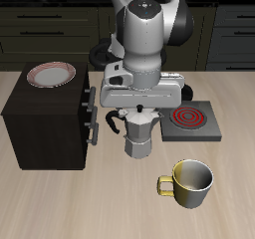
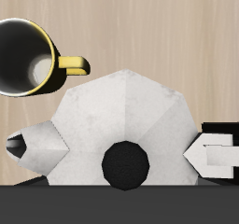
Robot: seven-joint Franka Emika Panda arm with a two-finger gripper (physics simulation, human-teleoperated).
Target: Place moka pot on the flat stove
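The moka pot [image 1: 138,135] is upright above the desk [image 1: 80,203], its long axis vertical, just beside the flat stove [image 1: 192,122] and not yet on it. My wrist view looks straight down on its knobbed lid [image 2: 126,163], so the jaws are at its top. Spout [image 2: 19,146] and handle [image 2: 219,153] point opposite ways. Whether the jaws grip it, I cannot tell. The mug [image 1: 190,181] stands nearer the front edge.
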